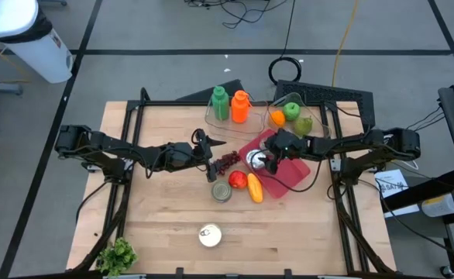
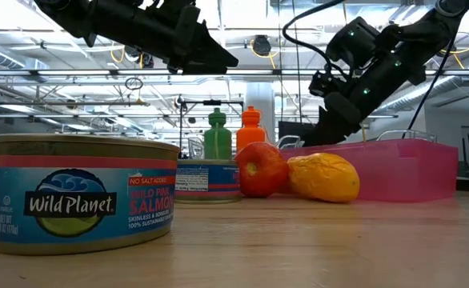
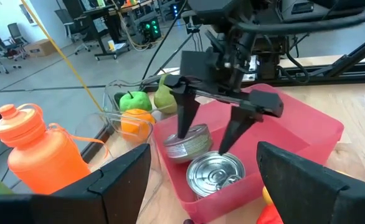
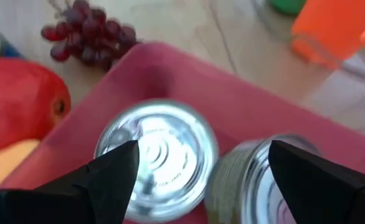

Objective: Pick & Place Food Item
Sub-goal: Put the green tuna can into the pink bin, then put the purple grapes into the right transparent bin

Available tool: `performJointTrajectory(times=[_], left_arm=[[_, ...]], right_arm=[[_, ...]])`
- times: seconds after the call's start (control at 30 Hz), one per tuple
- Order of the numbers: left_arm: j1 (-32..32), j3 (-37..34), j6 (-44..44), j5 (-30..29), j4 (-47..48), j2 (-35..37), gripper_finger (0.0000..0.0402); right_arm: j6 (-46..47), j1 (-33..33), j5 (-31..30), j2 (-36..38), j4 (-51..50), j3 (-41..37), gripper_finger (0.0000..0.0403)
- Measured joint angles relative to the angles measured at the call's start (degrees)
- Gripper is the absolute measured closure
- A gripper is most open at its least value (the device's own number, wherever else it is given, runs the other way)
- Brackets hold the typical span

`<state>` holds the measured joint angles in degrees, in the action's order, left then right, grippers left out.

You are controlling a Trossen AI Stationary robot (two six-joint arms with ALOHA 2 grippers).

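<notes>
Cans (image 3: 215,171) are sitting side by side in the red tray (image 3: 307,127), and the right end effector (image 3: 210,134) is hanging over them, fingers spread wide and empty. Left end effector (image 1: 209,147) is waiting partly open near the grapes (image 1: 227,161).

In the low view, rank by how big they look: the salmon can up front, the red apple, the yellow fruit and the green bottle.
1. Blue-labelled salmon can, largest by far, but it is nearest the camera.
2. Yellow-orange fruit.
3. Round red apple, close to the fruit in size, so that order is unsure.
4. Green plastic bottle, smallest, standing farthest back.
</notes>
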<state>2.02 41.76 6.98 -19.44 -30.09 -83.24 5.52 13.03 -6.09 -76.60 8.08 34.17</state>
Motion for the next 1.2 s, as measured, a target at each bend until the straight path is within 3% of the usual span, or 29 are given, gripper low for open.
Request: performJointTrajectory(times=[0.63, 0.97, 1.2], left_arm=[[0.0, 0.0, 0.0, 0.0, 0.04, 0.0, 0.0105], [-0.02, 0.0, -0.06, 0.0, 1.06, 0.0, 0.0091], [0.0, 0.0, -4.63, 1.61, 13.69, 0.0, 0.0096]], right_arm=[[2.75, 2.72, 0.02, 0.04, -10.19, 0.09, 0.0067], [3.04, 2.7, 0.34, 2.0, -9.04, -0.02, 0.0067], [3.06, 2.57, 0.4, 4.54, -8.72, -0.02, 0.0067]])
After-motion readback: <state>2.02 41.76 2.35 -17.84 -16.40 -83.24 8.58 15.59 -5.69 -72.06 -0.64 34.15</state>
